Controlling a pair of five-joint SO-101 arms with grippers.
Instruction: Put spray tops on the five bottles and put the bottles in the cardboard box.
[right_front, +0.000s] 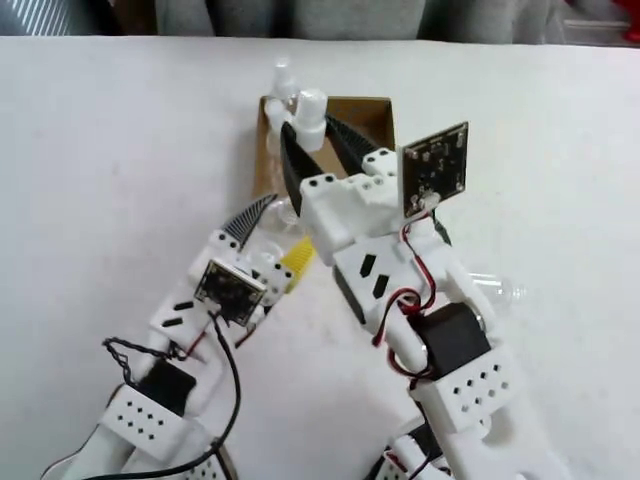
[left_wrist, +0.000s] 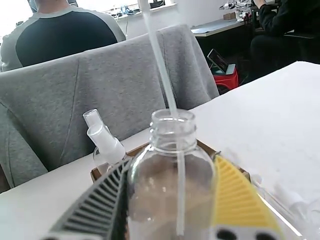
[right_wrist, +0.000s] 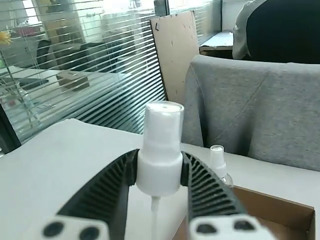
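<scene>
Left wrist view: bottle (left_wrist: 156, 186) base, tube (left_wrist: 160, 60) top cut off.

You've got a clear glossy plastic bottle (left_wrist: 170, 185), a smooth white plastic spray top (right_wrist: 160, 160), a matt brown cardboard box (right_front: 375, 112) and a matt white table (right_front: 120, 150).

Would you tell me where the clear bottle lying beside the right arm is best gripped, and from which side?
Take the clear bottle around its round body, coming down from above with the fingers across its width. It lies on its side, neck seemingly pointing away from the right arm, which hides part of it; the neck looks too narrow.
</scene>
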